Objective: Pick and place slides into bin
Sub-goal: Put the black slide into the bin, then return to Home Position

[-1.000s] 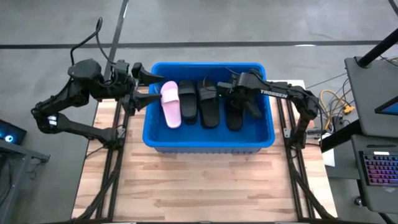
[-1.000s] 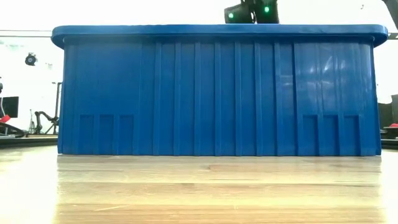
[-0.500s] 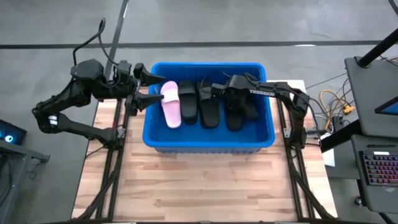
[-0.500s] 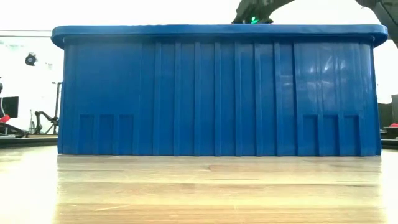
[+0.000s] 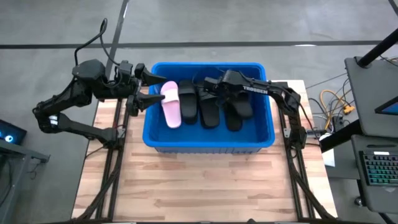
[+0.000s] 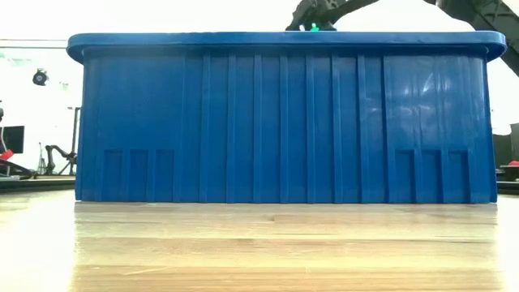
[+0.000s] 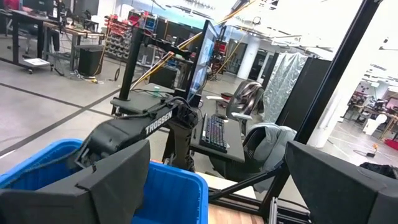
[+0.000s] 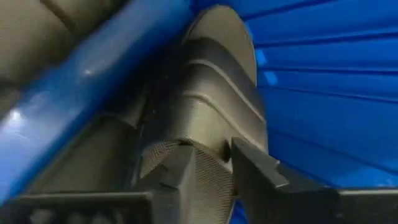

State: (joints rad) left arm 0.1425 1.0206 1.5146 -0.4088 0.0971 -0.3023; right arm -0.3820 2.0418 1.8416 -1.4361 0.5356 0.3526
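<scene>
The blue bin (image 5: 208, 142) stands at the table's far middle and fills the low view (image 6: 284, 122). Inside it lie a pale pink slide (image 5: 171, 102) and several black slides (image 5: 209, 109), soles on the bin floor. My right gripper (image 5: 215, 87) reaches into the bin from the right, low over the black slides, and is opening at a black slide (image 8: 214, 93). My left gripper (image 5: 154, 87) hovers open and empty at the bin's left rim, beside the pink slide. My right gripper is at the black slide's near end (image 8: 189, 171), the textured footbed just behind the ribbed strap. One finger (image 8: 261, 180) lies against that end; the other is in sight beside it. The slide reaches away along the fingers, inside the bin walls.
The bin's tall ribbed walls and rolled rim (image 5: 147, 118) surround the right gripper. Bare wooden table (image 5: 205, 186) lies in front of the bin. A desk with a keyboard (image 5: 376, 168) stands to the right, off the table.
My right gripper has gone toward the table's left edge across the inside of the bin, still above the rightmost black slides, turning as it went.
</scene>
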